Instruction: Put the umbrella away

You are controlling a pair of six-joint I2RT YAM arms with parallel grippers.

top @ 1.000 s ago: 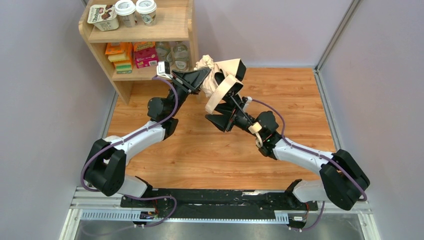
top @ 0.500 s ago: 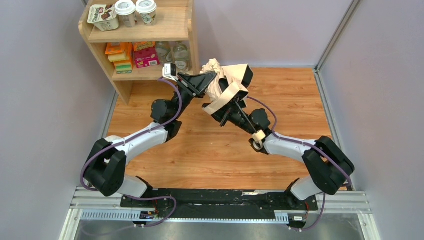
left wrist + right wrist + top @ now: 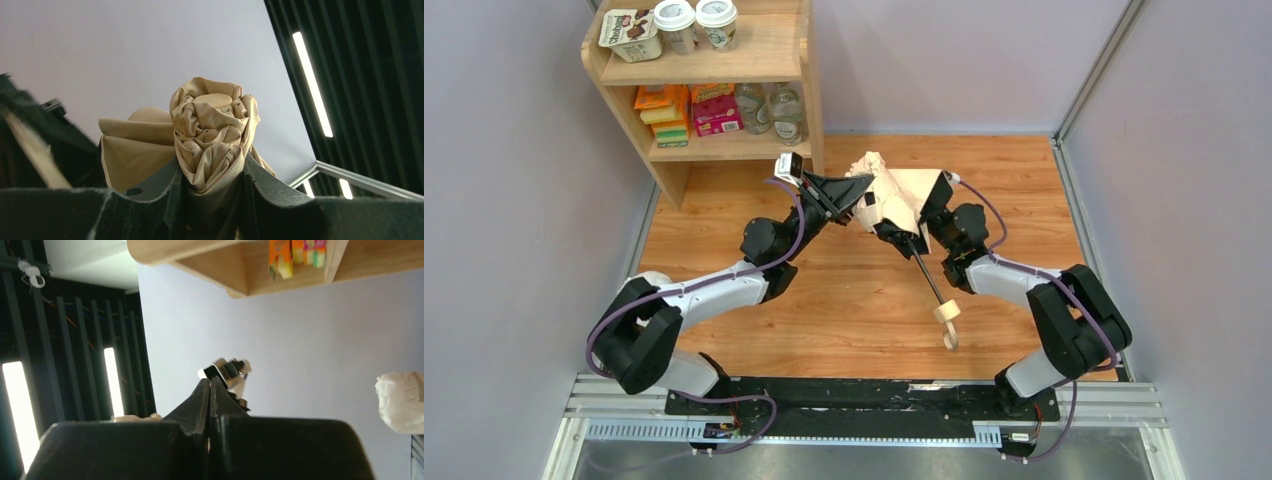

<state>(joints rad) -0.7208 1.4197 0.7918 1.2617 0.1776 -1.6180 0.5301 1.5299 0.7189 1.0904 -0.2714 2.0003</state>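
The umbrella is a crumpled beige canopy held above the wooden floor. Its thin black shaft slants down toward me and ends in a small wooden handle with a strap. My left gripper is shut on the canopy's twisted tip; in the left wrist view the bunched fabric fills the gap between the left gripper's fingers. My right gripper sits against the canopy's right side. In the right wrist view the right gripper is shut with nothing between its fingers.
A wooden shelf unit stands at the back left with cups, bottles and snack boxes on it. Grey walls close in the floor on three sides. The black rail with both arm bases runs along the near edge.
My right gripper let go of the umbrella's shaft, shut, and moved across to the canopy's right side. The handle end dropped toward the near floor. My left gripper carried the canopy to the right.
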